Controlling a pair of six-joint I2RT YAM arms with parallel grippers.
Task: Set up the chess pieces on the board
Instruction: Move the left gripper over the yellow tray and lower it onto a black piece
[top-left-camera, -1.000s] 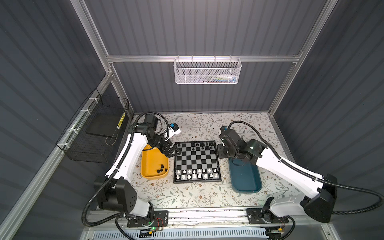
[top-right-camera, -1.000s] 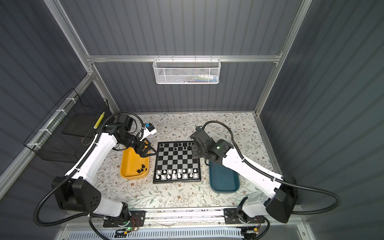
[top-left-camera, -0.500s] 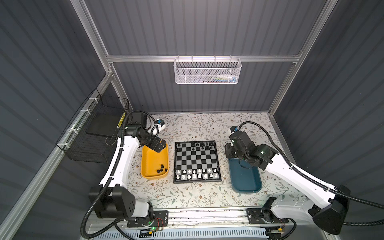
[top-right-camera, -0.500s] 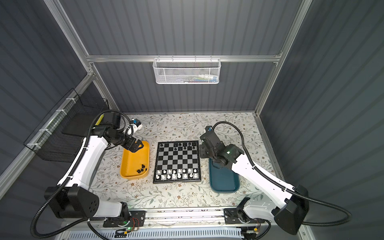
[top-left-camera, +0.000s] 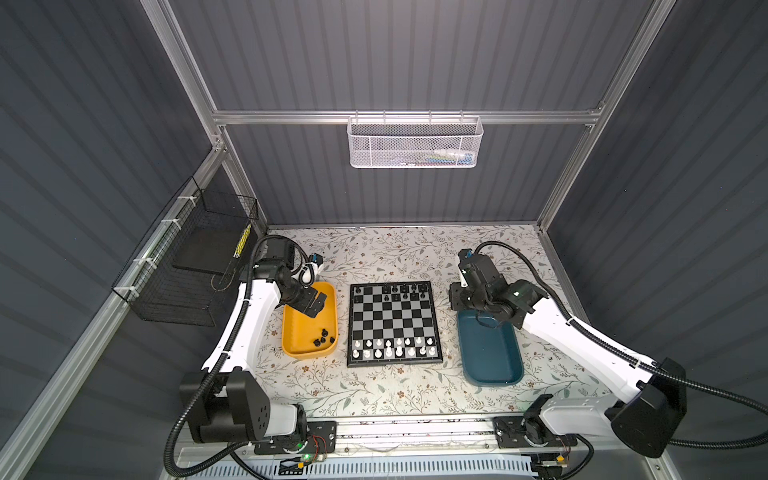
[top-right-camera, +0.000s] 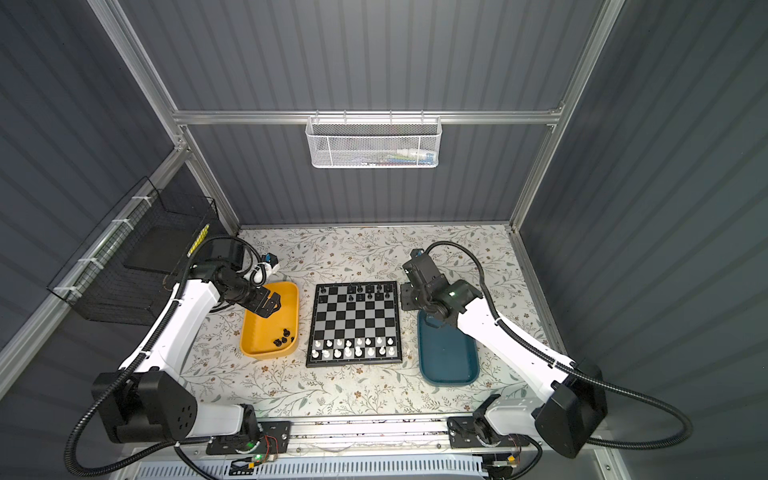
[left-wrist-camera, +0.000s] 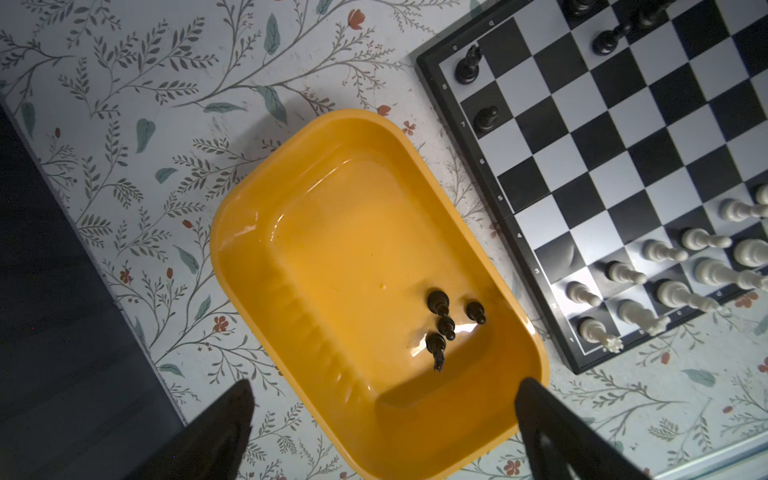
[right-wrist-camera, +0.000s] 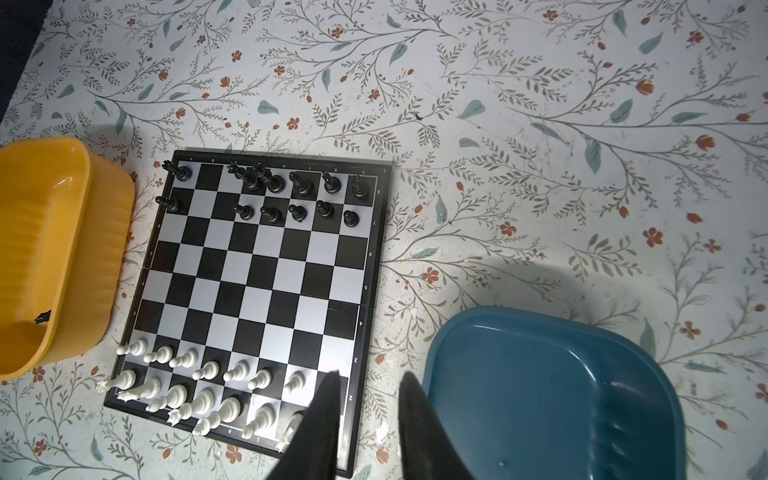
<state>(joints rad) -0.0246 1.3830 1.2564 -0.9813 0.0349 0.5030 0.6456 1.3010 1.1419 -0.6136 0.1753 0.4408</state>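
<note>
Left gripper (left-wrist-camera: 384, 386) is spread wide over the yellow tray (left-wrist-camera: 219, 249). I'd drop straight onto the outermost black piece (left-wrist-camera: 476, 311), they're bunched close.

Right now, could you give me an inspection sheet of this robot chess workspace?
Surface: floral table cover, flat, no spills seen.
Job's things: board centred; white pieces on its near two rows; black pieces on far two rows, with gaps; four loose black pieces in yellow tray; teal tray holds none.
Clutter: nothing seen.
Grippers: left gripper open above yellow tray; right gripper slightly open, empty, beside board, at teal tray's far end.
Cables: black hoses along both arms, clear of board.
Surroundings: white mesh basket on back rail; black wire basket on left wall.
</note>
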